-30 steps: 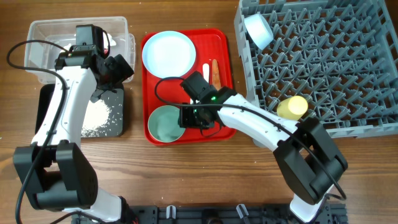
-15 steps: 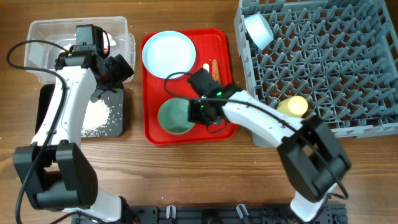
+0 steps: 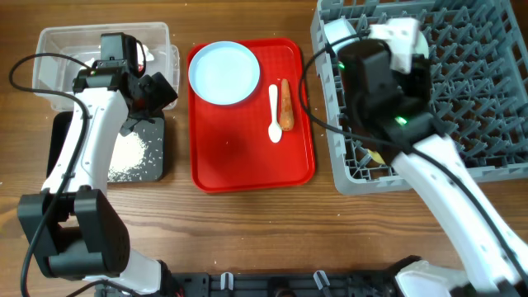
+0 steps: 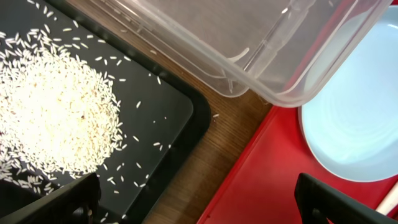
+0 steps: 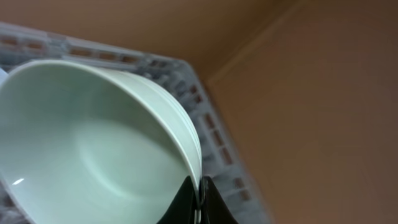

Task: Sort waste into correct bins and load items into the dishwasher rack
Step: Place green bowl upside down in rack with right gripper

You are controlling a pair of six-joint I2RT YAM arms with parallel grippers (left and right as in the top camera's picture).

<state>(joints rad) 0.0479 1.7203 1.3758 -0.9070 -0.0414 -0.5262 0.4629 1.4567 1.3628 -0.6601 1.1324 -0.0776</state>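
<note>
My right gripper (image 3: 394,51) is shut on the rim of a mint bowl (image 5: 93,155) and holds it tilted over the far left part of the grey dishwasher rack (image 3: 478,91). The grip shows in the right wrist view (image 5: 199,186). Another bowl (image 3: 337,33) leans in the rack's far left corner. The pale blue plate (image 3: 223,73), white spoon (image 3: 274,111) and carrot (image 3: 285,103) lie on the red tray (image 3: 247,161). My left gripper (image 3: 161,91) is open and empty (image 4: 199,205), between the clear tub (image 3: 58,49) and the black tray (image 3: 153,161) of rice (image 4: 56,118). My right arm hides the yellow cup.
Bare wooden table surrounds the trays. The clear tub's corner (image 4: 280,93) overhangs the gap between the black tray and the red tray. A bit of red wrapper (image 3: 145,56) shows in the tub beside my left wrist.
My right gripper lifted the mint bowl off the red tray's near part and carried it right and away, over the rack. The left arm has not moved.
</note>
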